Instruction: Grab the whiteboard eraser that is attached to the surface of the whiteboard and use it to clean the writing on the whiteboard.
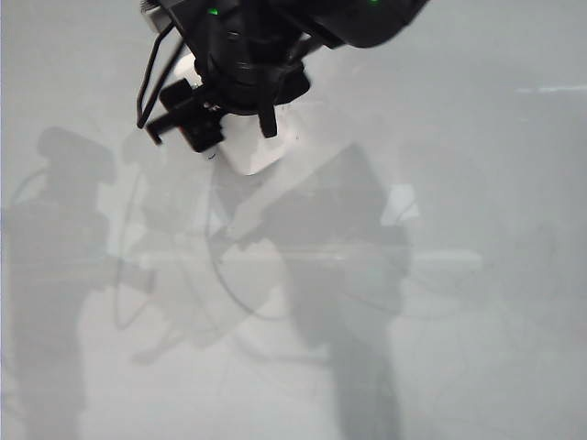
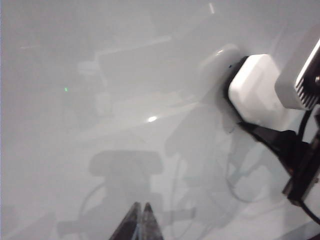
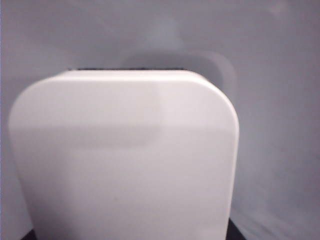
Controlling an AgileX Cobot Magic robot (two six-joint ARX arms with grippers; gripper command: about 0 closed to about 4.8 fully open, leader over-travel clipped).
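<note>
Glossy pale whiteboard [image 1: 477,302] fills the exterior view, and dim shadows and reflections of the arms are spread across it. Toward the left of the eraser, in the left wrist view, the left gripper [image 2: 140,222] is seen in front of bare board, its two dark fingertips pressed together with nothing between them, well apart from the eraser. The whiteboard eraser [image 1: 260,147] is held at the board near the upper edge of the exterior view, largely covered by the black right gripper [image 1: 240,117], whose fingers are set on either side of the block. In the right wrist view the white block [image 3: 125,160] is seen close up, a thin dark edge showing at its far side.
</note>
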